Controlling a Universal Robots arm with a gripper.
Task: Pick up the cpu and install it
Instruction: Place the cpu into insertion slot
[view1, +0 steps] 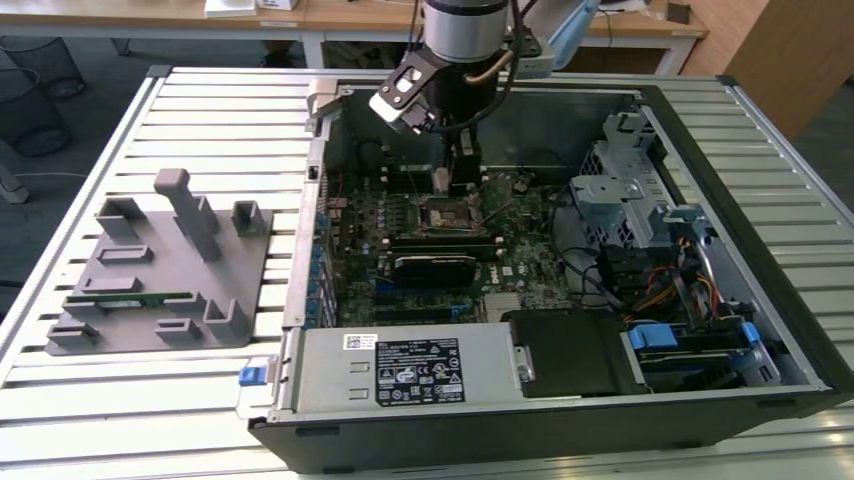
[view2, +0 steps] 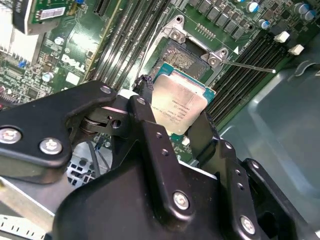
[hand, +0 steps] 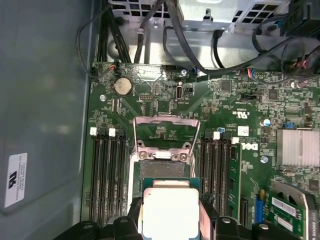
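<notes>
The cpu (view2: 176, 105), a small square chip with a silvery top, sits between the black fingers (view2: 145, 115) of my gripper (view2: 175, 111), which is shut on it. In the first wrist view the cpu (hand: 170, 210) hangs just over the near edge of the black motherboard socket (hand: 161, 168), whose metal frame (hand: 167, 131) is flipped open. The socket (view2: 186, 56) lies partly uncovered beyond the chip in the second wrist view. In the exterior view my gripper (view1: 451, 175) reaches down into the open computer case, right above the socket (view1: 447, 212).
A grey plastic fixture (view1: 160, 270) with a green memory stick (view1: 127, 297) lies on the slatted table at the exterior view's left. Memory slots (hand: 107, 175) flank the socket. Cables (hand: 220, 65), a drive cage (view1: 627, 190) and the power supply (view1: 400, 370) crowd the case.
</notes>
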